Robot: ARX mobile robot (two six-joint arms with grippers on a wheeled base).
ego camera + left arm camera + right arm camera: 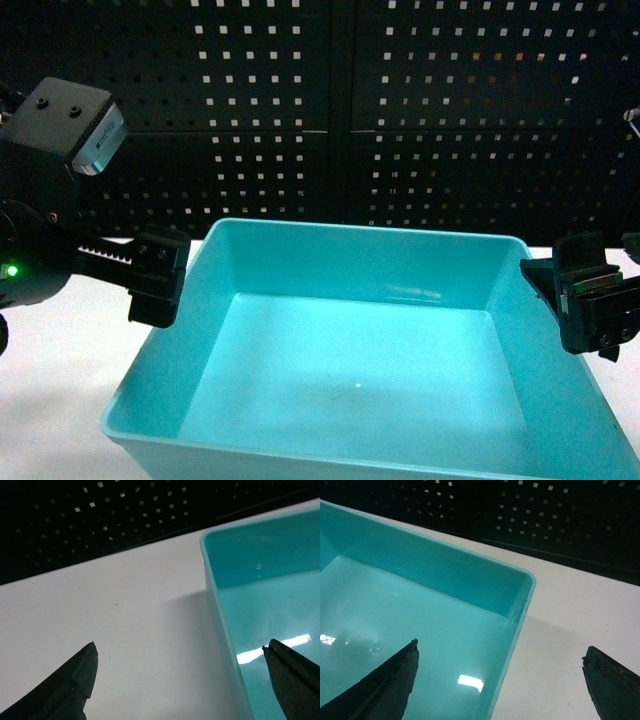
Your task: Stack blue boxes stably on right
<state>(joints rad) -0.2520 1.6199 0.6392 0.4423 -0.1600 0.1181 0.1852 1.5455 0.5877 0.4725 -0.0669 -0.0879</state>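
Turquoise tub (360,350) on white table (125,610), in front of pegboard (400,110). Left gripper (180,680) spread wide, straddling tub's left wall. Right gripper (500,680) spread, straddling tub's right wall, one finger inside, one outside.

The tub (360,340) looks like smooth turquoise plastic with a glossy finish, its floor throwing back bright patches of light in both wrist views. The table (130,610) is a plain white surface, smooth and matt, while the pegboard (400,110) behind is black, matt and evenly punched with small square holes; its material cannot be told. The left gripper (180,680) and right gripper (500,680) have dark, matt fingers with a slightly grainy look, and the camera housing (75,125) on the left arm seems to be black matt plastic.
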